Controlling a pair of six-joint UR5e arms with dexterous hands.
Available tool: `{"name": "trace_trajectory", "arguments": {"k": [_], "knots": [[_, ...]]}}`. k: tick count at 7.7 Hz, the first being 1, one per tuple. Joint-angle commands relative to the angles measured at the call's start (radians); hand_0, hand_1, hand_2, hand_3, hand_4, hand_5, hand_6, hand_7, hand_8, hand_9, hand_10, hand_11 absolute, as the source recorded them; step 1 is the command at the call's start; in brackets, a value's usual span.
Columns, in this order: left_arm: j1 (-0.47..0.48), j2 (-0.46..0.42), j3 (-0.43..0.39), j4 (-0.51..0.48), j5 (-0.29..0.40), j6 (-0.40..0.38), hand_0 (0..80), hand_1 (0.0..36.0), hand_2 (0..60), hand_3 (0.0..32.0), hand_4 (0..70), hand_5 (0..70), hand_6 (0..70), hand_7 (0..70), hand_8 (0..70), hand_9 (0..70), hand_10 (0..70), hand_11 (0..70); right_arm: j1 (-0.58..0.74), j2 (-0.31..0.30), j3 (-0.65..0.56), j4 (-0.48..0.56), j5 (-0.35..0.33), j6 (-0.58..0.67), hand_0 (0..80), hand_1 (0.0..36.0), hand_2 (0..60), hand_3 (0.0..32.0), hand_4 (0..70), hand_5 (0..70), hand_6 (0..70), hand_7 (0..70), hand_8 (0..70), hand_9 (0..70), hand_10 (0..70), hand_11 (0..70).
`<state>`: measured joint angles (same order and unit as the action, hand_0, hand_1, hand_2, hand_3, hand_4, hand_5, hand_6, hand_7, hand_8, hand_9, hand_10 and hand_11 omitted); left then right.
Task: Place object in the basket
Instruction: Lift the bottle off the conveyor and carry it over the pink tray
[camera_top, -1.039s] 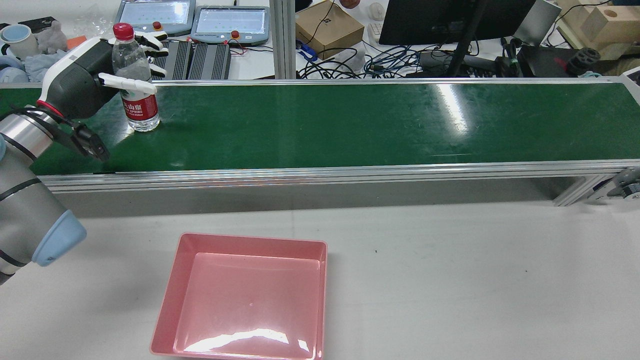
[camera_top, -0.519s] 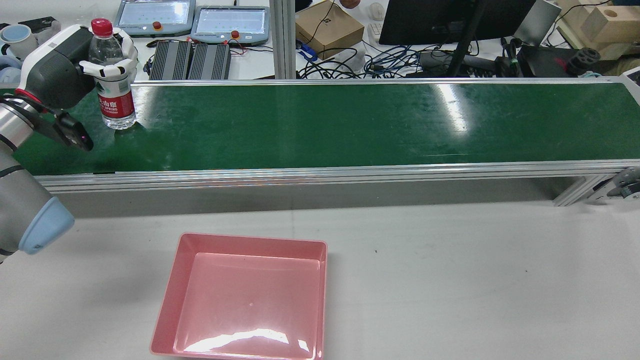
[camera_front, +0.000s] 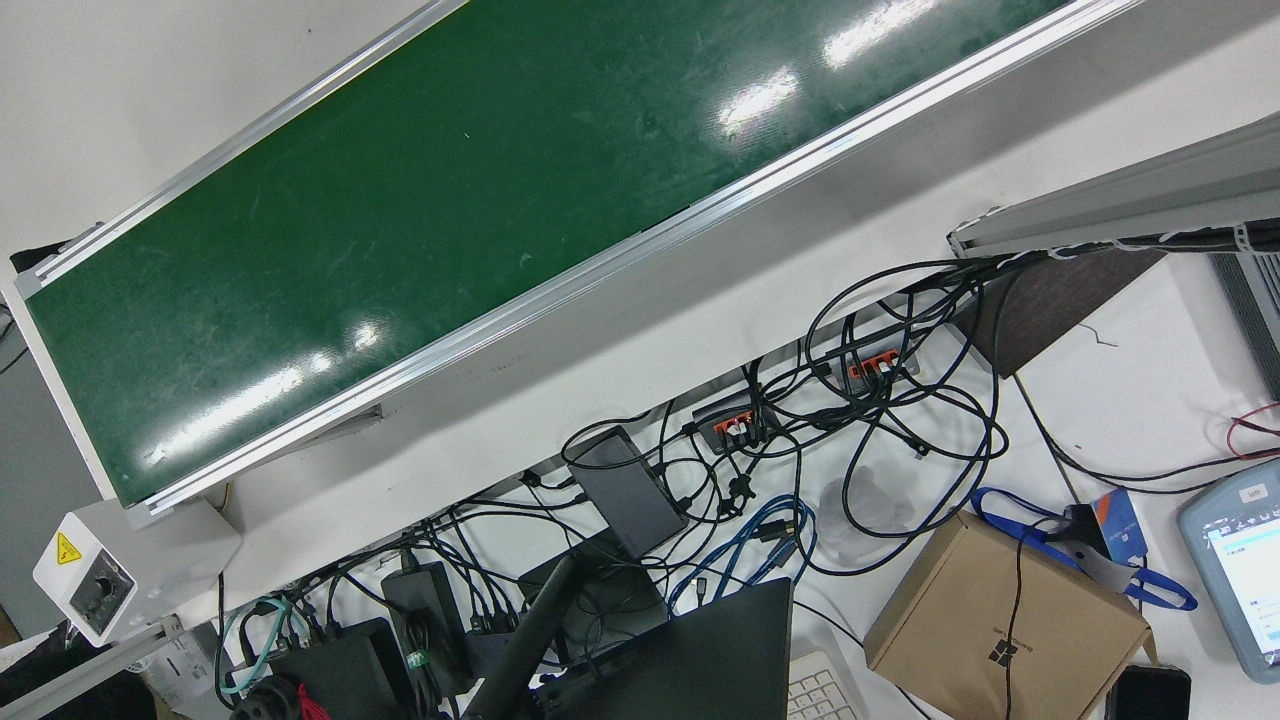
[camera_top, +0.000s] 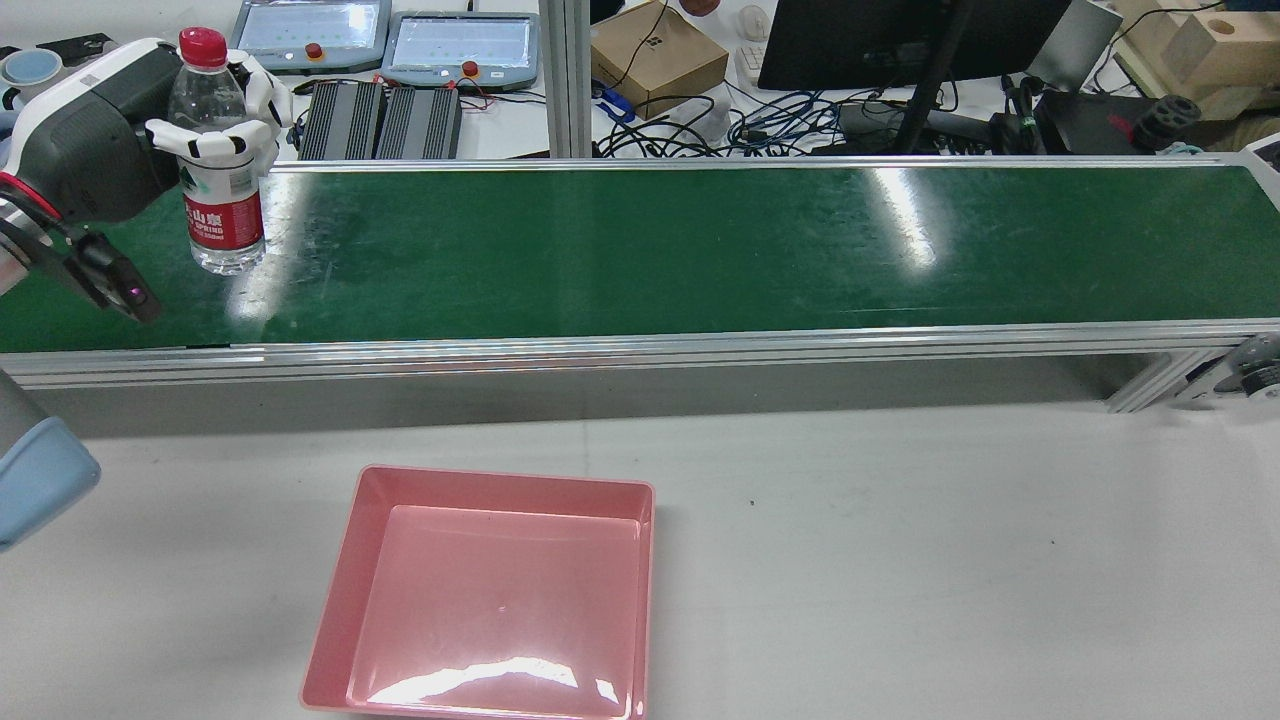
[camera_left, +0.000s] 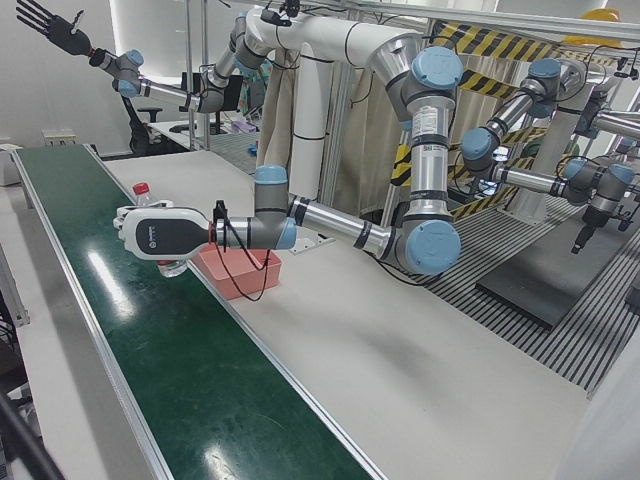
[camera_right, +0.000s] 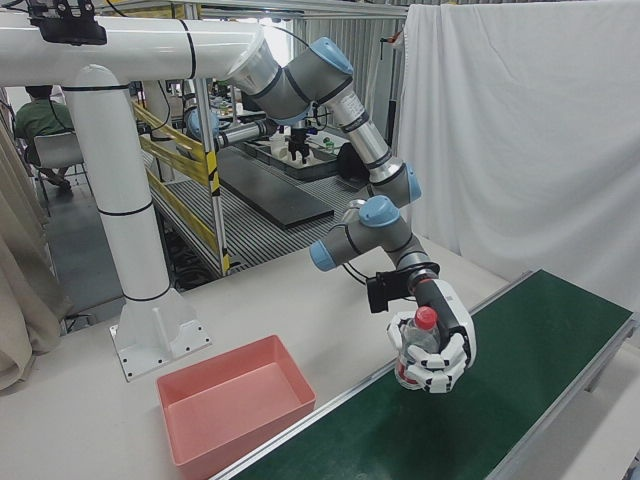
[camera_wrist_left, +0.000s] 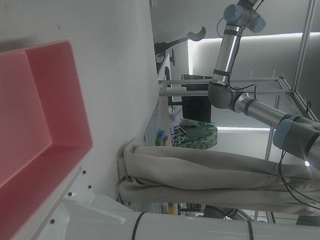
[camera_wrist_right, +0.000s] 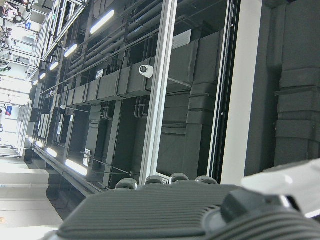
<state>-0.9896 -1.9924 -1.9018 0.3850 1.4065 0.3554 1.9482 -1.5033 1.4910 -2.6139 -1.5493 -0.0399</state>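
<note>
While left hand (camera_top: 150, 130) grips bottle (camera_top: 218, 170) over belt (camera_top: 700, 250), basket (camera_top: 490, 590) sits apart.

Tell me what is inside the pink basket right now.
Nothing lies in the pink basket: the rear view shows its bare floor with only glare. The water bottle is away from it, over the green belt, held by the left hand. No part is covered.

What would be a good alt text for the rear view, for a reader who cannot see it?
The robot's left hand grips an upright water bottle with a red cap at the far left of a long green conveyor belt. An empty pink basket sits on the white table in front.
</note>
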Motion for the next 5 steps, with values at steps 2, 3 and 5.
{"name": "trace_trajectory", "arguments": {"k": [2,3,5], "knots": [[0.112,0.171,-0.392,0.164,0.042,0.004,57.2,21.0,42.6,0.0,44.1,70.0,47.1,39.0,50.6,60.4,43.6,62.4,0.0,0.0,0.0,0.0,0.0,0.0,0.0,0.0,0.0,0.0,0.0,0.0,0.0,0.0,0.0,0.0,0.0,0.0],[0.17,0.175,-0.442,0.192,0.042,0.01,57.6,21.1,41.2,0.0,44.0,70.0,46.5,38.5,50.2,59.9,43.4,62.1,-0.002,0.0,0.0,0.0,0.0,0.0,0.0,0.0,0.0,0.0,0.0,0.0,0.0,0.0,0.0,0.0,0.0,0.0],[0.322,0.172,-0.448,0.209,0.029,0.031,59.9,21.7,35.5,0.0,42.6,70.0,43.5,36.5,49.1,58.6,43.0,61.7,0.0,0.0,0.0,0.0,0.0,0.0,0.0,0.0,0.0,0.0,0.0,0.0,0.0,0.0,0.0,0.0,0.0,0.0]]}}
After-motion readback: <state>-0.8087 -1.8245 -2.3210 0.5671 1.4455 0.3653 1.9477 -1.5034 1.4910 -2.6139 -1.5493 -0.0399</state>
